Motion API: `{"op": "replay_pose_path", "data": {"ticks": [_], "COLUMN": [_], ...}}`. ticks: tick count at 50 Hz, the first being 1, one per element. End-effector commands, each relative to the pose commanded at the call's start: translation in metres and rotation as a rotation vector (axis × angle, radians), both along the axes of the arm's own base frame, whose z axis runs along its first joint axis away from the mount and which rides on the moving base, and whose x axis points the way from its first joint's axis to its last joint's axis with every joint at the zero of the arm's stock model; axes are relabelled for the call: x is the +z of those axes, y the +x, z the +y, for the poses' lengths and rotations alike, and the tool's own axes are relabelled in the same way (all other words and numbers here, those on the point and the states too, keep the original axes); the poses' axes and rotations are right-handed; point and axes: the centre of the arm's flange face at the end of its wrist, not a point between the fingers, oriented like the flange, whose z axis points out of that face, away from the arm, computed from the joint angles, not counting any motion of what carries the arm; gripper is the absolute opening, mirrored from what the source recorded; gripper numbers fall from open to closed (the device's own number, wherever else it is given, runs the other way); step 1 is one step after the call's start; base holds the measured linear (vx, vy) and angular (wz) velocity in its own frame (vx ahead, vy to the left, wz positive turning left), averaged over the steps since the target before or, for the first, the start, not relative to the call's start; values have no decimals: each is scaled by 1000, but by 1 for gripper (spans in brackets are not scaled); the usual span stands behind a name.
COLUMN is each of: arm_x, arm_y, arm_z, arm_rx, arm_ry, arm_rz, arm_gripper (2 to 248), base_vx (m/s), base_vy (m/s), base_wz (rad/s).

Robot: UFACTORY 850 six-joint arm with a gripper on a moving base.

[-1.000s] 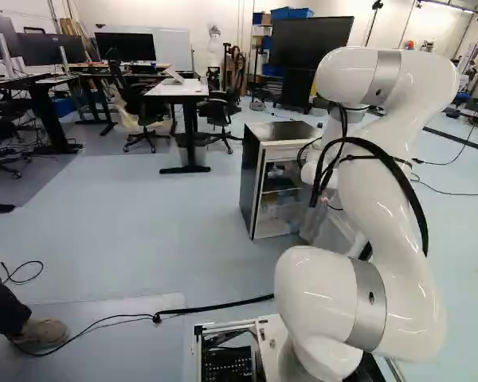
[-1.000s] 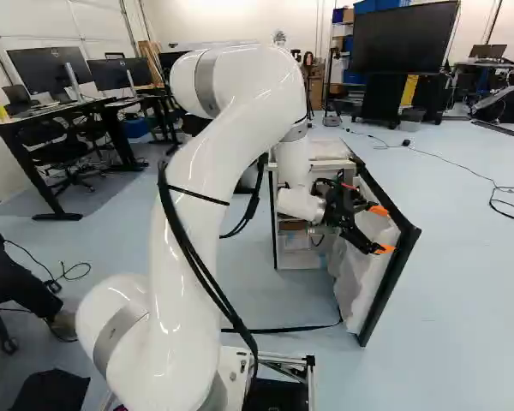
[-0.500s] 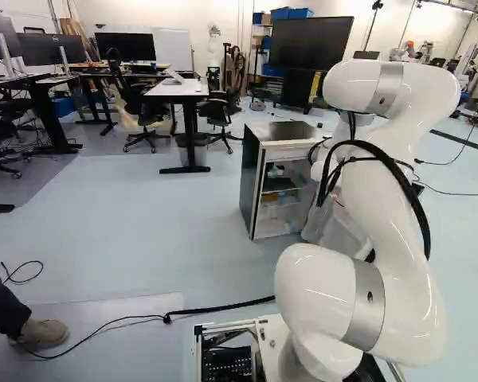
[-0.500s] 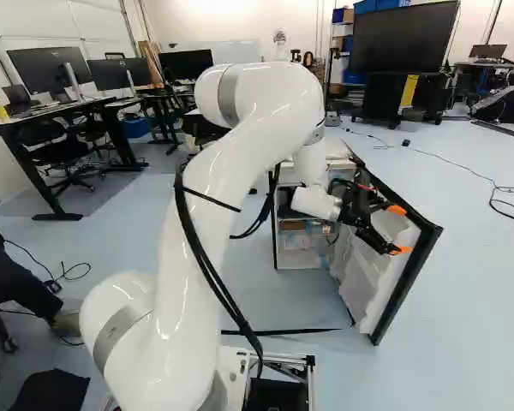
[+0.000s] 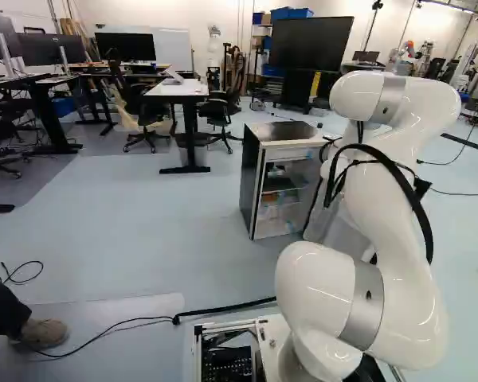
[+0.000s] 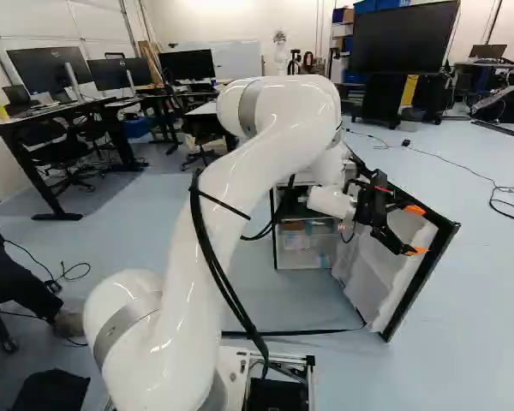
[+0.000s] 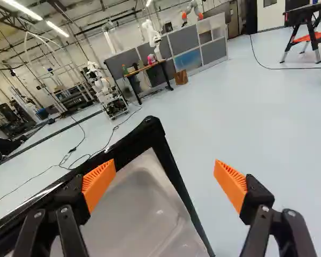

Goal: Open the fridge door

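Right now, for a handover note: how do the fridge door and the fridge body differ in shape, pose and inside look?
The fridge door is a thin slab; the fridge body is a deep box. The door stands swung out at an angle, while the body sits upright behind it. The door shows a pale lining, the body stocked shelves. Both have black outer parts.

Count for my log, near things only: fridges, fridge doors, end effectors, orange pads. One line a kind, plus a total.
Fridge: 1
Door, standing open: 1
End effector: 1
Orange pads, one per finger: 2
Total: 5
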Motion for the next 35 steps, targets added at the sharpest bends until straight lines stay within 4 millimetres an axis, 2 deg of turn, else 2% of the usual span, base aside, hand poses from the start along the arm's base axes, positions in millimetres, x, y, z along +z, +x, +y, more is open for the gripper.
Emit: {"op": "replay_pose_path", "data": {"ticks": [7, 16, 35], "arm_x": [-1, -1, 4], "arm_y": [2, 3, -6], "arm_z": [-12, -14, 17], "arm_rx": [-13, -16, 70], "arm_ry": [-8, -10, 1], "arm_rz": [-11, -14, 35], "arm_gripper": [247, 247, 247], "base_vx": [0, 0, 0], "base_vy": [0, 0, 0], "base_wz": [0, 0, 0]}}
